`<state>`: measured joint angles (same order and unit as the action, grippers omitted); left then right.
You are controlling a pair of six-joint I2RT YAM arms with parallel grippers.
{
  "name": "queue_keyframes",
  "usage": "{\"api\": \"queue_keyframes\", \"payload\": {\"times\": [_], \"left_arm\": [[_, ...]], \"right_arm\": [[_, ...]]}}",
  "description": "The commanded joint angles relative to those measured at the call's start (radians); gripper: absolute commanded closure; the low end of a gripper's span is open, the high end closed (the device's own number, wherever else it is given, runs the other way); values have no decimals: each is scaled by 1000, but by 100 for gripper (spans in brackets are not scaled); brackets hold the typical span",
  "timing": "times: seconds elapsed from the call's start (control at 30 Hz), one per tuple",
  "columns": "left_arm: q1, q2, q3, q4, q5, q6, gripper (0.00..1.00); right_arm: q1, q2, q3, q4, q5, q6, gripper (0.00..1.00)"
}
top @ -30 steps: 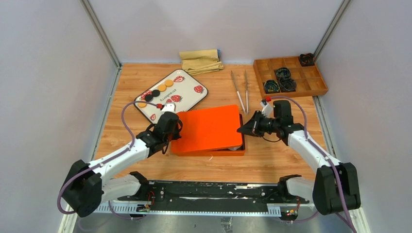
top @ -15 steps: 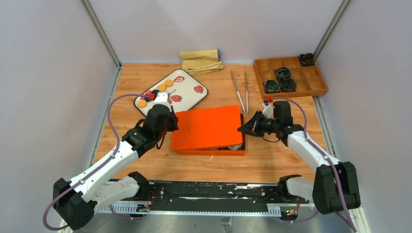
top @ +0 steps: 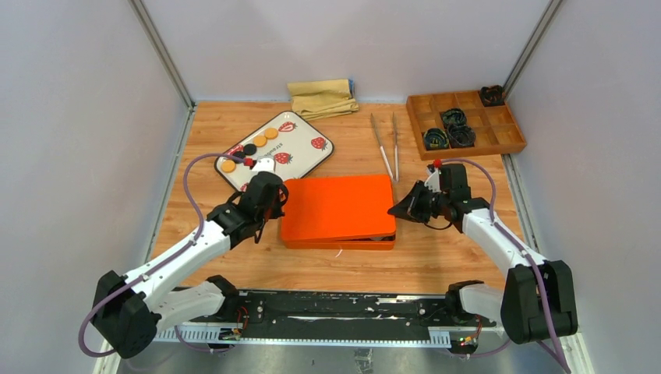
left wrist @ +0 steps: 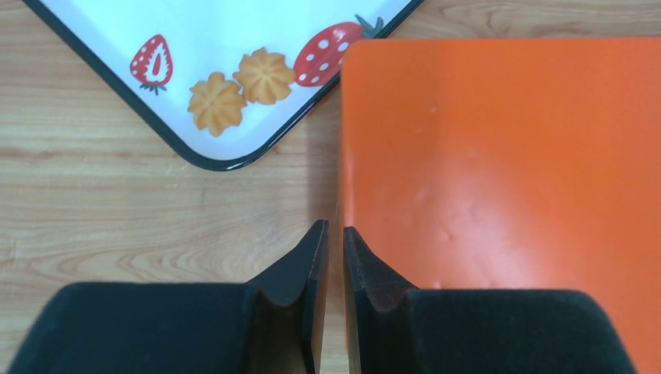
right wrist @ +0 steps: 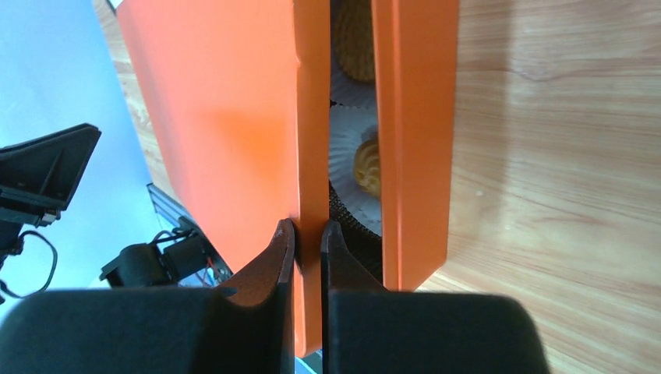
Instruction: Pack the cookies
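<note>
Golden and black cookies (top: 259, 141) lie on the strawberry tray (top: 300, 128); two scalloped cookies (left wrist: 217, 103) show near its corner (left wrist: 234, 31). More cookies (right wrist: 366, 167) sit in white paper cups inside the orange box (right wrist: 417, 140). The orange lid (top: 337, 206) lies almost flat over the box. My left gripper (top: 276, 206) (left wrist: 335, 227) is at the lid's (left wrist: 499, 156) left edge, its jaws nearly together with that edge running into the thin gap. My right gripper (top: 397, 209) (right wrist: 308, 226) is shut on the lid's (right wrist: 218, 117) right rim, held slightly off the box.
Metal tweezers (top: 386, 148) lie behind the box. A folded tan cloth (top: 322, 97) rests at the back wall. At the back right stands a wooden compartment tray (top: 499, 132) with dark items (top: 452, 128). Walls close both sides.
The lid has come down from a tilt to nearly flat and square over the box. My left gripper swung to the lid's back-left corner and returned to its left edge; the right shifted slightly right.
</note>
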<state>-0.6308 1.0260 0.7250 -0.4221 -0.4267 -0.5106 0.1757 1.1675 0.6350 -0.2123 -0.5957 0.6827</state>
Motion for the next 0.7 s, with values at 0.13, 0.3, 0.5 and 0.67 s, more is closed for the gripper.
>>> {"api": "queue_keyframes", "payload": {"times": [0.13, 0.3, 0.5, 0.67], "left_arm": [[-6, -15, -47, -120, -98, -90, 82], [-6, 13, -86, -58, -54, -91, 84], [-6, 112, -107, 61, 35, -105, 87], [-6, 141, -112, 118, 88, -106, 88]], "right_arm": [[-25, 25, 39, -151, 180, -73, 90], [-26, 32, 35, -154, 188, -78, 88], [-25, 3, 52, -167, 179, -85, 58], [-25, -58, 83, -232, 268, -107, 51]]}}
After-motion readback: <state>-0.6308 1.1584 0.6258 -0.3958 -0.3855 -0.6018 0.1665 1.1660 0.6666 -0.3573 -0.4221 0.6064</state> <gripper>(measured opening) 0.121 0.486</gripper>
